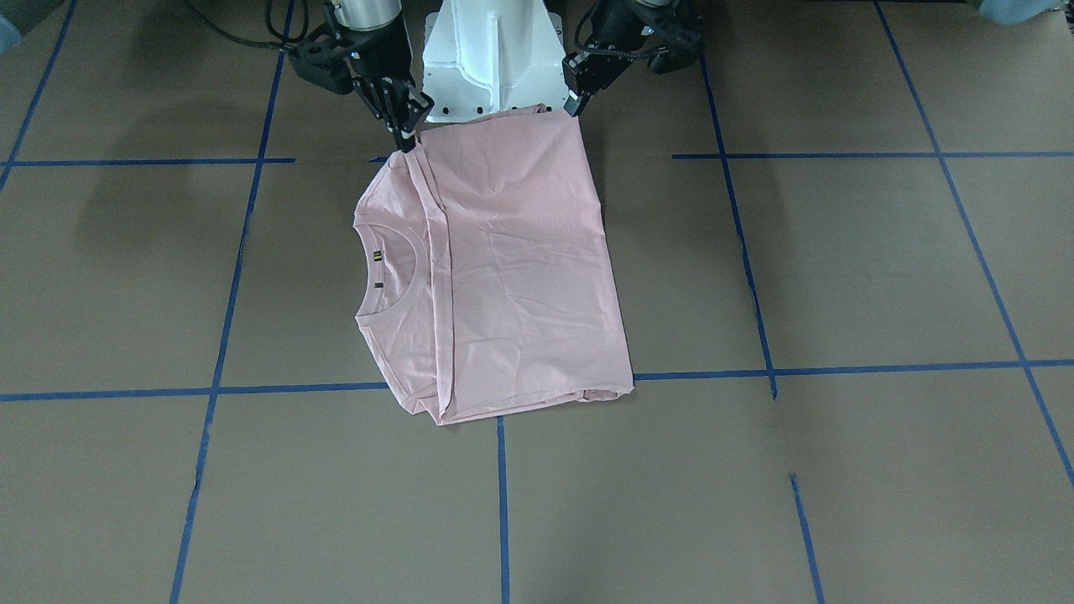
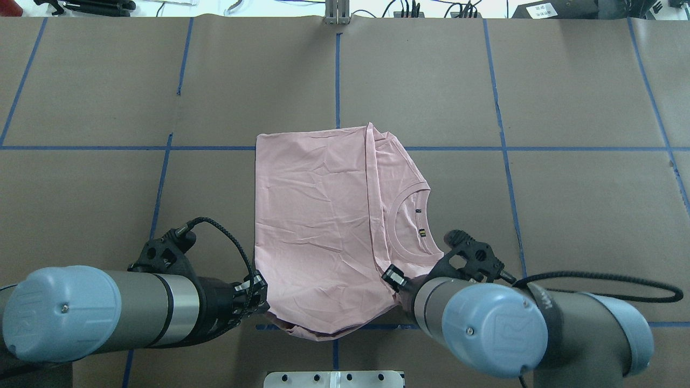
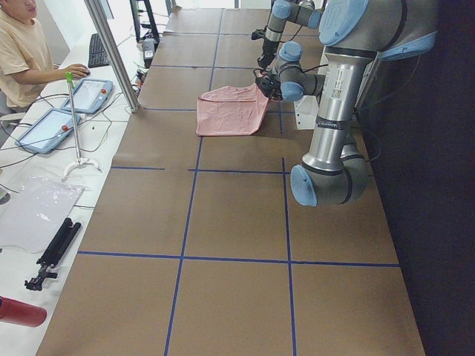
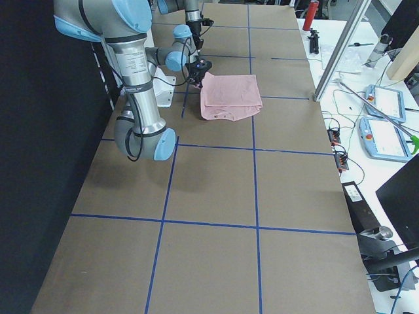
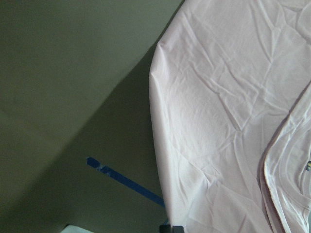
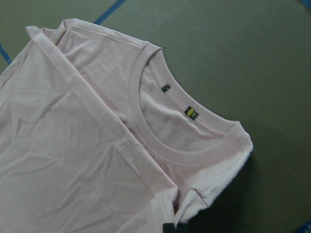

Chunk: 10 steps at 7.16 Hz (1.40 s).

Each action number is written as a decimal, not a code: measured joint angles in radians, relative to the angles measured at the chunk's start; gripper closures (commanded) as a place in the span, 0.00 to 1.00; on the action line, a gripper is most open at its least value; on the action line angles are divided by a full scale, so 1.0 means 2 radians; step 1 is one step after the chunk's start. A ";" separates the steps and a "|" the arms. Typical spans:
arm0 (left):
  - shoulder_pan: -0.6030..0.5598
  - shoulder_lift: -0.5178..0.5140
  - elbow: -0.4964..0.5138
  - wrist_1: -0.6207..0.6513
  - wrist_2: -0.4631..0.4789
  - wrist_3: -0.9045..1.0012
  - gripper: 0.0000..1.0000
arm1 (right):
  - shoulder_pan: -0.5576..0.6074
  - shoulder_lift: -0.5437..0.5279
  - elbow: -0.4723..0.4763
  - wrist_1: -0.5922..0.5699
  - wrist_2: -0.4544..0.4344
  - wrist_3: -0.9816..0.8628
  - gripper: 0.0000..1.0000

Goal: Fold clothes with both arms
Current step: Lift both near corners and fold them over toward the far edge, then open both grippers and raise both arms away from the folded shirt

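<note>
- Mid-fold at your two-arm station: the pale pink short-sleeved T-shirt (image 1: 520, 252) lies on the brown paper-covered table with blue tape lines (image 1: 839, 268). It sits just in front of the white pedestal base (image 1: 491, 59).
- The body is doubled over itself. A long fold runs beside the ribbed round neckline (image 1: 394, 285), which points toward the robot's right.
- The step in hand looks like the pick-up for a further fold, with both grippers at the corners of the edge nearest the robot.
- The right black two-finger gripper (image 1: 407, 134) has its fingers pinched narrow on the corner by the shoulder. Its wrist view shows fabric bunching into the tips.
- The left black two-finger gripper (image 1: 576, 105) meets the opposite corner. It appears closed on the cloth too, though the tips are largely hidden in the overhead view.
- Between them the near edge sags in a curve toward the robot, and the left wrist view shows a shadow under the cloth. Both suggest the edge is lifted off the table.
- Your likely next move is to carry that edge up and over toward the far edge. Keep both arms level and in step, so the thin fabric neither sags nor drags the lower layers askew.
</note>
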 measured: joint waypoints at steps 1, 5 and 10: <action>-0.033 -0.018 0.028 0.000 0.000 0.022 1.00 | 0.041 0.035 -0.049 0.004 0.021 -0.029 1.00; -0.094 -0.056 0.144 -0.025 0.026 0.101 1.00 | 0.127 0.133 -0.238 0.067 0.082 -0.095 1.00; -0.148 -0.124 0.359 -0.173 0.079 0.192 0.57 | 0.166 0.201 -0.477 0.236 0.110 -0.152 0.00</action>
